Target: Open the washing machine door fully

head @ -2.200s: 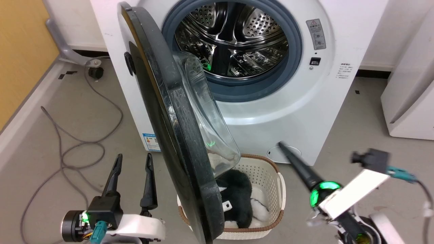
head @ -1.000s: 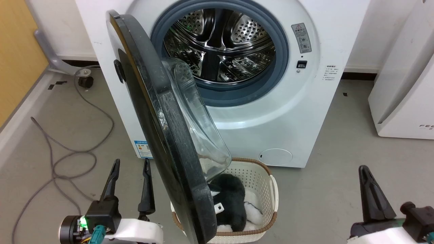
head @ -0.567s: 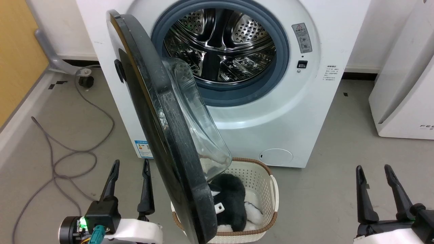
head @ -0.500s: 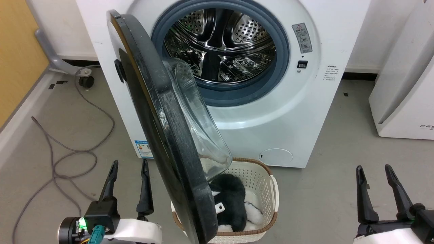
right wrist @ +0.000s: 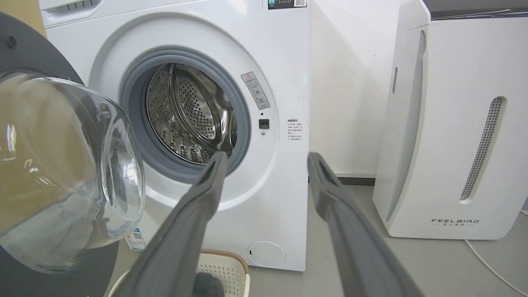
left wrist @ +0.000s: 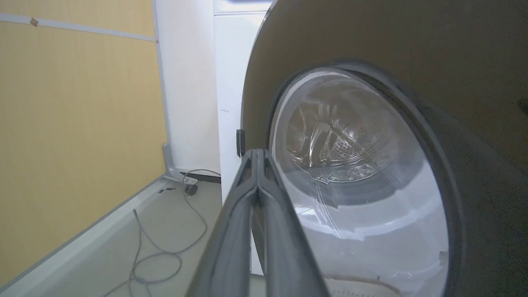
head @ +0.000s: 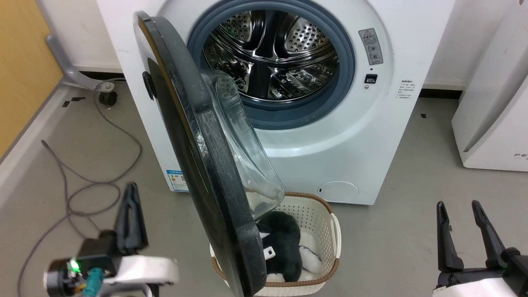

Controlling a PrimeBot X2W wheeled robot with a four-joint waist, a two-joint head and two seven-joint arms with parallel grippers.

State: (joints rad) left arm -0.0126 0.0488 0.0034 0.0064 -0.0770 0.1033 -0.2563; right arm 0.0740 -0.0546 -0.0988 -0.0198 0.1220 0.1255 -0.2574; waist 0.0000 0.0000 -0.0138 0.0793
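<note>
Grey floor (head: pixel 392 231), left arm (head: pixel 140 268) beside door (head: pixel 198 165), jaws together, right arm's (head: pixel 470 288) jaws spread

White forearms (head: pixel 140 268), long dark fingers (head: pixel 447 243), green light (head: pixel 74 265)

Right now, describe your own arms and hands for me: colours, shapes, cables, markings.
The left hand has long, dark, tapering fingers on a black block, joined to a glossy white wrist casing. A green light glows at its end, beside a teal cable connector. The right hand has the same dark fingers above a white casing. No markings are legible.
</note>
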